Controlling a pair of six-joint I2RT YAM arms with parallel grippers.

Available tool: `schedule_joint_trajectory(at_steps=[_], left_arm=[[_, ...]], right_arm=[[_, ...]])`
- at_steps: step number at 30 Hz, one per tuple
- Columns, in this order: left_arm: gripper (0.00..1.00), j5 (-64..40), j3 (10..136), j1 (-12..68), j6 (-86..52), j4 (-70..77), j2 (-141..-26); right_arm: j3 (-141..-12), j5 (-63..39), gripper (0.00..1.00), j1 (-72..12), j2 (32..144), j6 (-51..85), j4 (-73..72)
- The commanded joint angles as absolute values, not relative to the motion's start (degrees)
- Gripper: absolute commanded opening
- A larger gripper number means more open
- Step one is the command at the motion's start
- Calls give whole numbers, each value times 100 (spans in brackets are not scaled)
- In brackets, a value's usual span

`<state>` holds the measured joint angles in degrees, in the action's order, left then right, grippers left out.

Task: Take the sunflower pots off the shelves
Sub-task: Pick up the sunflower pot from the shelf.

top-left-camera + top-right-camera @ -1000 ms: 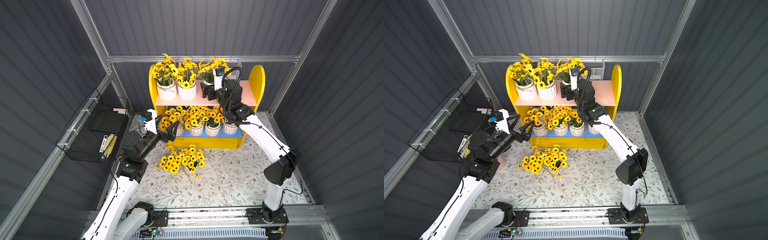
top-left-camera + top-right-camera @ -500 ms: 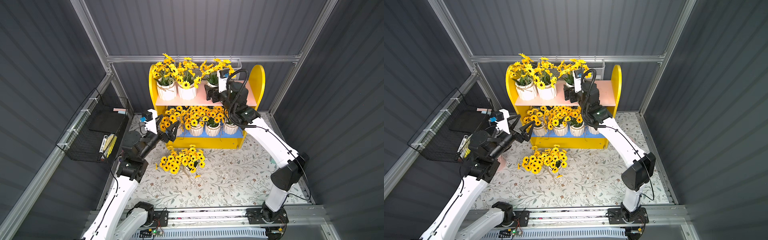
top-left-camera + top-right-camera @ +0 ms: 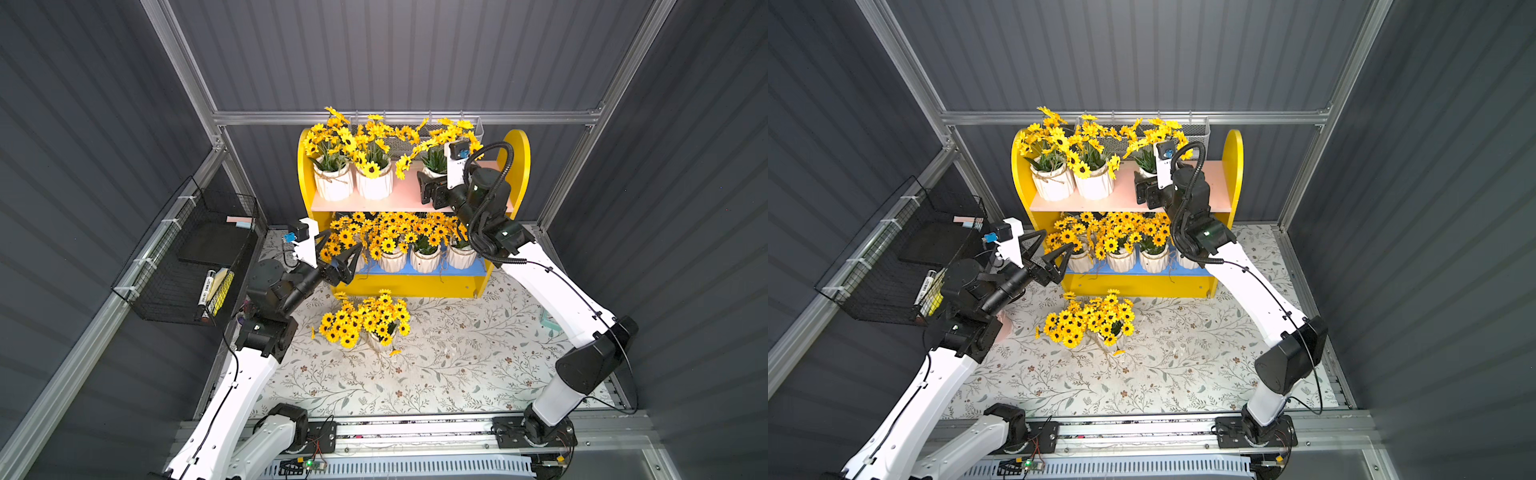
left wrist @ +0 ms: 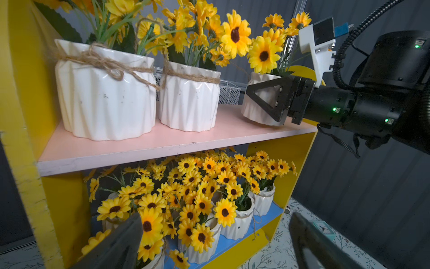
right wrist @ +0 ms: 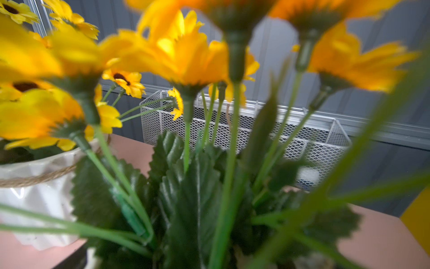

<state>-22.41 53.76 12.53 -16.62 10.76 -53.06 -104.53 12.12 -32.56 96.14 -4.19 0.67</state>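
The yellow shelves (image 3: 519, 166) (image 3: 1233, 166) stand at the back of the mat. Two white sunflower pots (image 3: 332, 185) (image 3: 374, 185) stand on the left of the pink upper board. My right gripper (image 3: 430, 193) (image 3: 1146, 193) is shut on a third sunflower pot (image 3: 434, 166) (image 4: 258, 111) further right on that board; its leaves fill the right wrist view. Several pots (image 3: 424, 259) (image 4: 237, 223) line the blue lower board. One pot (image 3: 376, 338) stands on the mat. My left gripper (image 3: 343, 249) (image 4: 215, 216) hangs open and empty before the lower board's left end.
A black wire basket (image 3: 187, 257) with markers hangs on the left wall. A white mesh basket (image 3: 415, 137) (image 5: 256, 130) sits behind the shelves. The floral mat (image 3: 457, 353) runs forward to the arms' rail (image 3: 415, 432). A small teal object (image 3: 548, 322) lies at the mat's right edge.
My right arm has drawn back to the right along the upper board, and the gripped pot's flowers have shifted right with it. The left arm has stayed still.
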Motion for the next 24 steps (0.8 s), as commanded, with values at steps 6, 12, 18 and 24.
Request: schedule_joint_trajectory(at_steps=[6, 12, 18, 24], left_arm=[[99, -2729, 5378, 1229, -1803, 1294, -5458], [100, -2827, 5378, 1230, -1839, 1335, -5536], [100, -2952, 5371, 1255, -1857, 1378, -5614], [99, -3043, 5396, 1334, -1843, 1376, -5678]], right_arm=[[-10034, 1405, 0, -3233, 9006, -656, -610], [-9843, 1374, 0, -3226, 8821, -686, -669], [-9481, 1210, 0, -3250, 8477, -668, -738], [-9122, 1160, 0, -3397, 8134, -863, -762]])
